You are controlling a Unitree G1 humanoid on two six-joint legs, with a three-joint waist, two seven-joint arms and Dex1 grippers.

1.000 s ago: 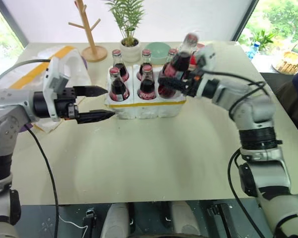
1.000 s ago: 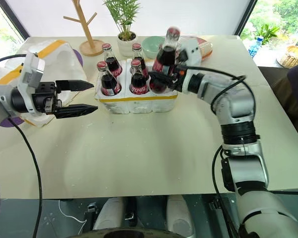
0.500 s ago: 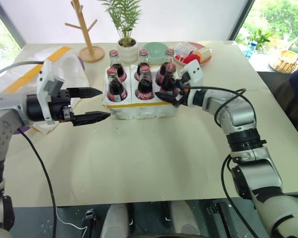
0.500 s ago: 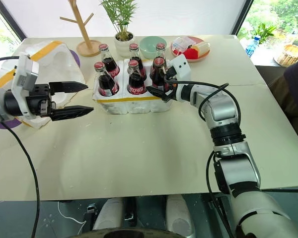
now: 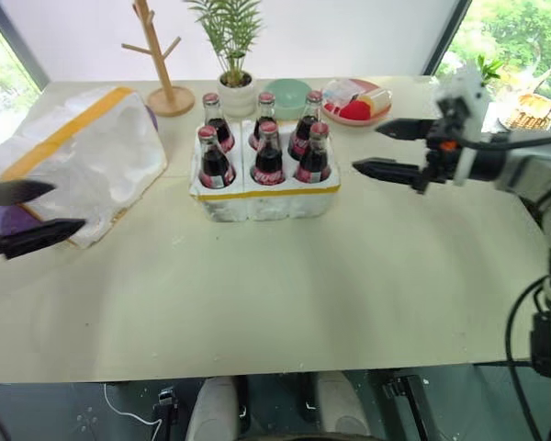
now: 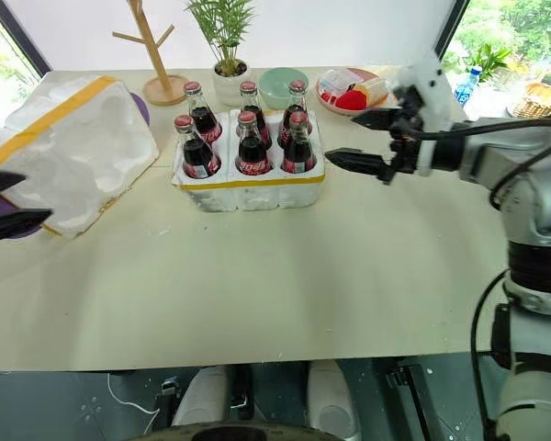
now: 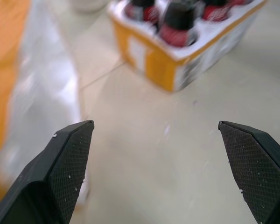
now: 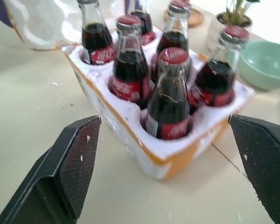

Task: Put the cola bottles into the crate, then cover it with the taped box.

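Crate (image 5: 264, 188) (seemingly full) left of right gripper (image 5: 384, 149).

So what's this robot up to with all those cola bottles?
It is packing cola. All six bottles now stand in the wells of the white crate. The right end effector hangs open beside the crate, holding nothing. The left end effector, also open, is by the big taped box, which lies beside the crate, not yet put over it.
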